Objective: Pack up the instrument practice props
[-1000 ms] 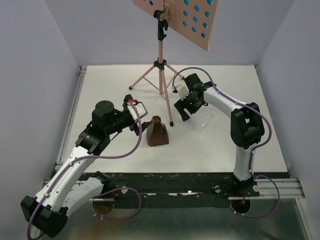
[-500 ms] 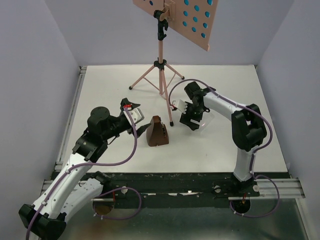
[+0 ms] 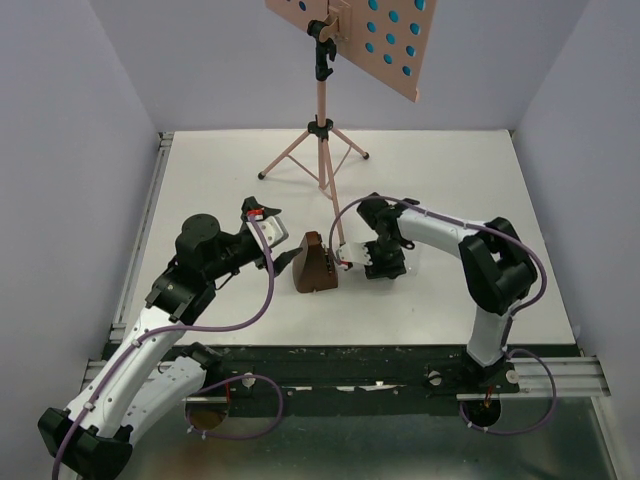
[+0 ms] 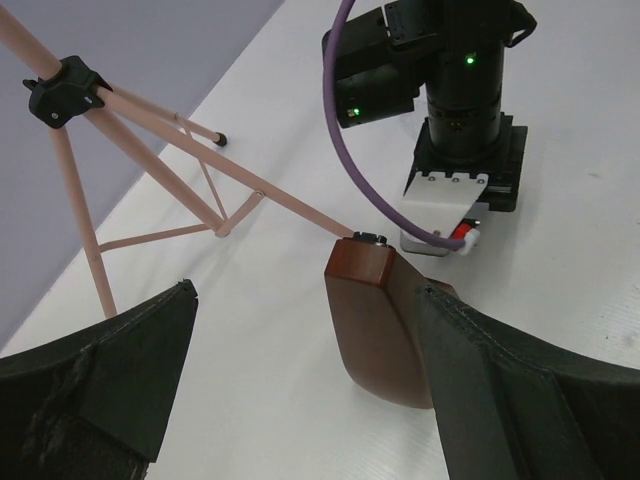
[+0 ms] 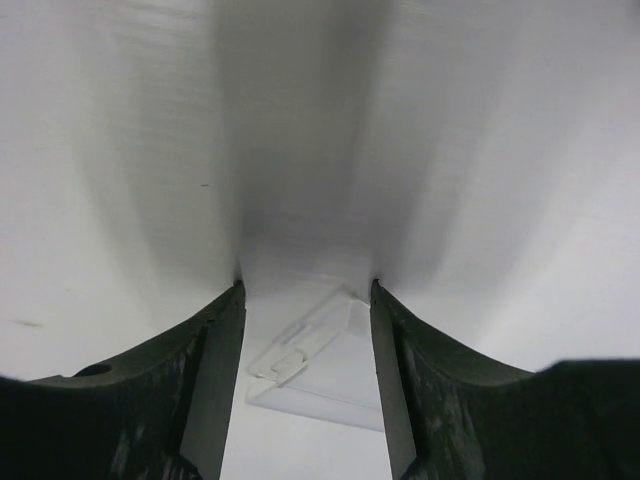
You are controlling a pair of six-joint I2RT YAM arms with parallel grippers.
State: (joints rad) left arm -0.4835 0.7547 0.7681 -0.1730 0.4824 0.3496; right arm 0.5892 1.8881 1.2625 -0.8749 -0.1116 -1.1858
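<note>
R gripper (image 5: 307, 292) jaws straddle the clear cover (image 5: 320, 372), flat on the counter (image 3: 450, 180) at 3 o'clock of the metronome (image 3: 313, 264); can't tell if they bite yet. Squeeze slow & centred so it won't skid. L gripper (image 4: 305, 300), jaws wide apart, sits at its 9 o'clock.

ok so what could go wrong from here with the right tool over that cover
The clear cover lies flat between the fingers of the right tool; thin and slick, it may slip or pop out when pinched. That tool also sits close to the metronome and the stand's foot, so a swing on lifting could knock either.
</note>
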